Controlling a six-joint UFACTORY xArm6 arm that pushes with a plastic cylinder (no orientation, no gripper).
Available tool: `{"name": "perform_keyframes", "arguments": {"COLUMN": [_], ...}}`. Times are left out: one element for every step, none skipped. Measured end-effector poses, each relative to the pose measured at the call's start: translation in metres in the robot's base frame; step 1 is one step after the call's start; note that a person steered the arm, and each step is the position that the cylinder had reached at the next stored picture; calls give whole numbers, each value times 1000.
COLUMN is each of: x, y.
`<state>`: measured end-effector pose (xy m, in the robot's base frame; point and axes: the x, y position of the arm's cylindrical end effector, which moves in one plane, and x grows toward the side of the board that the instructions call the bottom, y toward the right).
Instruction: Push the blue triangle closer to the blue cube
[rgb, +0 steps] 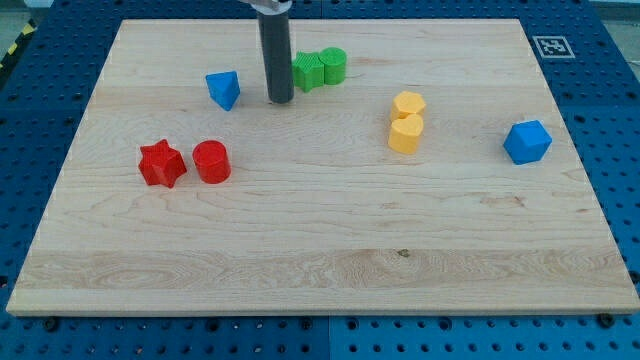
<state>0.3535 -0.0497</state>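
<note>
The blue triangle (223, 89) lies on the wooden board at the upper left. The blue cube (527, 141) sits far off at the view's right. My tip (280, 100) rests on the board just right of the blue triangle, with a small gap between them, and just left of the green blocks. The rod comes straight down from the view's top.
Two green blocks (320, 69) sit side by side right of the rod. Two yellow blocks (406, 121) touch each other at centre right. A red star (161, 164) and a red cylinder (211, 161) sit at the left. The board's edges border a blue perforated table.
</note>
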Motion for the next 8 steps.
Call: {"name": "perform_keyframes", "arguments": {"x": [-26,-56,-39,-13,-13,-13,2,29], "y": [-16,-40,-57,-44,-43,-43,-36,-14]}}
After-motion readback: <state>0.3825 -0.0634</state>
